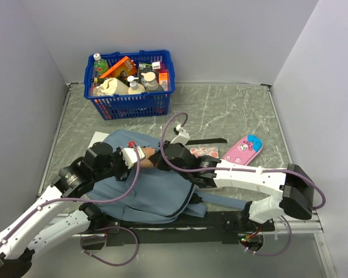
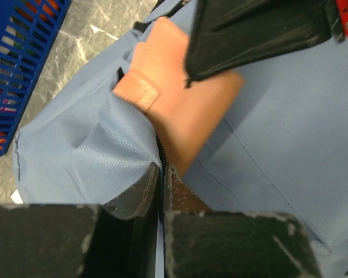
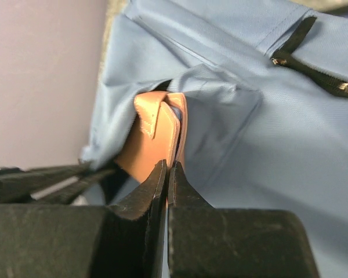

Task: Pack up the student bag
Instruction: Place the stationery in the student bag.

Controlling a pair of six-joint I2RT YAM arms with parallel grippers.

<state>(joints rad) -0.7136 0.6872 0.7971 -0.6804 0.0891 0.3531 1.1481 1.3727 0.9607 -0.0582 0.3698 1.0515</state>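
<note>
The overhead camera sits above and behind me, looking down over the whole table (image 1: 232, 110) from its near edge to its far corners. My wrist cameras look along my own fingers (image 3: 145, 191) from opposite sides, very close to the bag (image 2: 290, 133). All three views share its tan pouch (image 2: 185, 116).

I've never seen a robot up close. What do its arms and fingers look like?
Both the left arm and the right arm are made of white tube-like links joined by chunky black round joints. A thin purple cable loops loosely along each one. Each arm ends in two flat black fingers with scuffed, greyish edges.
</note>
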